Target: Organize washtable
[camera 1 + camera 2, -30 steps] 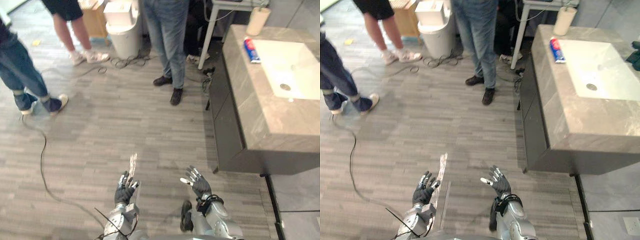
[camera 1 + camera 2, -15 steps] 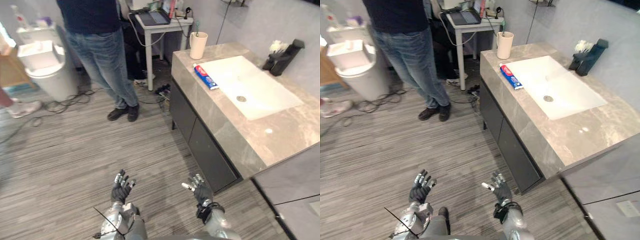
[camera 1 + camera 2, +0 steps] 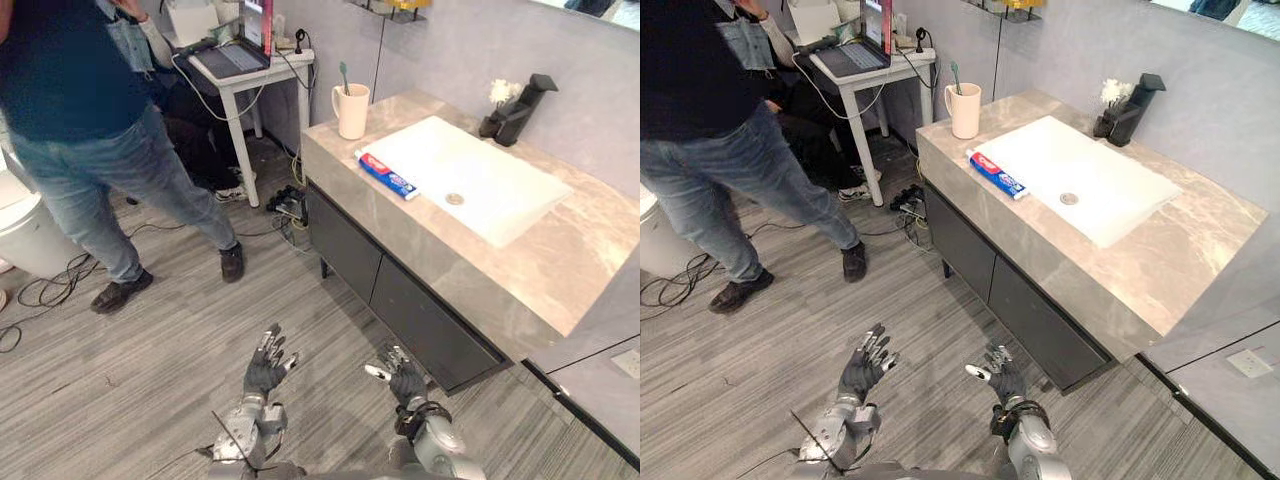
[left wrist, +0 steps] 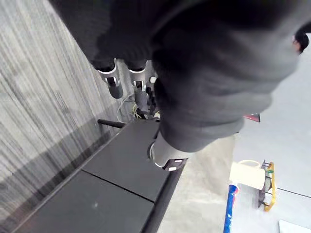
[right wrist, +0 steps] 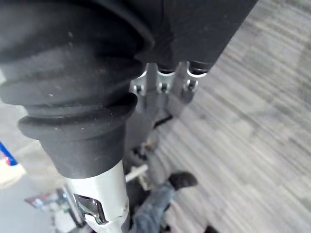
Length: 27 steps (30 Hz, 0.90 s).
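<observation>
The washtable (image 3: 545, 268) is a marble counter with a white sink, standing ahead on the right. On its left end lies a red, white and blue toothpaste tube (image 3: 388, 174). A cream cup (image 3: 350, 110) with a toothbrush in it stands at the far corner. A black faucet (image 3: 520, 105) rises behind the sink. My left hand (image 3: 266, 368) and right hand (image 3: 405, 378) are raised over the floor in front of the cabinet, both open with fingers spread, holding nothing. The tube (image 4: 228, 208) and the cup (image 4: 247, 174) also appear in the left wrist view.
A person in jeans (image 3: 90, 180) stands on the left. A white table with a laptop (image 3: 240, 60) stands beside the counter, with cables (image 3: 290, 205) under it. Dark cabinet doors (image 3: 400, 290) face me below the counter. A white bin (image 3: 20, 235) sits at the left edge.
The camera has swung round, so the washtable now lies nearer the middle and the person further left. Both hands stay raised and open.
</observation>
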Available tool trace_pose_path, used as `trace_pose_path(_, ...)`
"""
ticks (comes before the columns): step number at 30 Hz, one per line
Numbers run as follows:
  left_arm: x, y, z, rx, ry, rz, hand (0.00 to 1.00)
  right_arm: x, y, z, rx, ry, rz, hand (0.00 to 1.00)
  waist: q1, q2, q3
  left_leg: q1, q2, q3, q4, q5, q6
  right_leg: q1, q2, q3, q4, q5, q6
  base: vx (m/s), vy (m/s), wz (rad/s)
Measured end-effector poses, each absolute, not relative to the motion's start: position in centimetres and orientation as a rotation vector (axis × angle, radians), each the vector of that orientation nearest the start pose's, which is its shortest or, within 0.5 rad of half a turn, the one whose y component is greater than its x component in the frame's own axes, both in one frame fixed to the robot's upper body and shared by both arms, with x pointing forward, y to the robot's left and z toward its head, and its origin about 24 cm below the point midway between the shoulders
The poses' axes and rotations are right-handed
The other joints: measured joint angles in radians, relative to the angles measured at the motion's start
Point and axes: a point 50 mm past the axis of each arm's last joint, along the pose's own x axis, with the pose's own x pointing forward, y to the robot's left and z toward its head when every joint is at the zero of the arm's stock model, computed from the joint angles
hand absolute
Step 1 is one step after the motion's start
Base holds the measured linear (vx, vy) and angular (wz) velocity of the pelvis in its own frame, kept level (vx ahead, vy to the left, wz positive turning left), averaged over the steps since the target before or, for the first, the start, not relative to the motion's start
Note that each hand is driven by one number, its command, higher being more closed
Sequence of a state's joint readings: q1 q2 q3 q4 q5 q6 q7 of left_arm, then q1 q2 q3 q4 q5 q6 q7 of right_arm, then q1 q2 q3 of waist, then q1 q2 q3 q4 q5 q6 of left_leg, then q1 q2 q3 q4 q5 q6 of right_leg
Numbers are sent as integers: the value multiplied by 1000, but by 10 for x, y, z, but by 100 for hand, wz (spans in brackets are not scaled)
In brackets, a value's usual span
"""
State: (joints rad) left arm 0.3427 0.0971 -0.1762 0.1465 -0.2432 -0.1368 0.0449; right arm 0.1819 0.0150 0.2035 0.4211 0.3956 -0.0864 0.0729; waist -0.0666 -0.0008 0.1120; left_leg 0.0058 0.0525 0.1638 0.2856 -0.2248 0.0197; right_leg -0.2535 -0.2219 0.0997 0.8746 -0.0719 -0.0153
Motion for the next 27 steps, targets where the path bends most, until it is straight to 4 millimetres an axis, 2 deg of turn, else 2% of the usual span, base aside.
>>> trace_pose_path(1,154,153,-52,-152,381,27,0,175,-102,-79,404,517,131,0,0,2,1,38,5,24,-39,4,4,-28,17,-91,9,-91,-7,145,44,-40)
trace_pose_path(2,148,153,-55,-156,400,27,0,173,-98,-78,402,519,165,0,-3,4,2,62,11,43,-57,4,3,-35,43,-189,-54,-148,-7,139,23,-36)
trace_pose_path(3,146,152,-56,-158,407,21,0,172,-97,-79,402,520,178,0,-6,2,0,70,11,49,-64,4,3,-28,61,-235,-121,-158,-2,143,-11,-22)
trace_pose_path(4,144,152,-57,-159,413,11,0,171,-96,-79,401,523,185,0,-5,-9,-7,74,2,56,-69,4,2,-4,95,-294,-274,-125,13,178,-51,-13)
trace_pose_path(5,144,154,-56,-156,410,4,0,171,-95,-79,404,522,186,0,0,-42,-13,76,-28,56,-70,5,-1,12,121,-322,-442,-34,-3,270,-36,-48)
trace_pose_path(6,147,146,-61,-197,426,13,0,172,-108,-81,359,524,188,0,20,0,-15,78,-10,56,-77,5,-19,63,152,-339,-563,-2,-36,210,-22,-46)
trace_pose_path(7,147,144,-61,-204,424,14,0,171,-111,-81,352,523,186,0,21,8,-16,75,-7,57,-77,6,-21,72,158,-338,-589,7,-34,170,17,-55)
trace_pose_path(8,149,140,-60,-228,415,24,0,172,-120,-81,320,518,177,0,24,34,-18,74,5,61,-84,6,-21,97,186,-327,-666,43,-32,93,5,-36)
trace_pose_path(10,151,142,-58,-238,399,50,0,170,-125,-83,297,526,177,0,25,43,-26,74,14,60,-111,16,-36,129,215,-310,-760,87,-31,104,-4,-35)
trace_pose_path(13,150,145,-60,-239,404,60,0,170,-125,-83,292,526,178,0,21,31,-31,76,18,56,-134,24,-42,175,240,-300,-887,148,-34,78,5,-11)
trace_pose_path(14,149,159,-71,-208,456,100,0,162,-121,-90,306,561,138,0,26,-17,-29,114,-1,19,-200,23,-41,228,235,-317,-980,212,-21,0,0,0)
trace_pose_path(21,152,156,-70,-223,448,103,0,165,-126,-89,309,550,114,0,27,-6,-22,103,-8,-2,-218,32,-42,225,219,-355,-979,209,-16,1,18,15)
trace_pose_path(27,148,157,-72,-275,459,157,0,181,-135,-81,375,501,31,0,33,14,-15,91,-29,-23,-235,54,-36,214,188,-403,-974,212,-2,14,76,19)
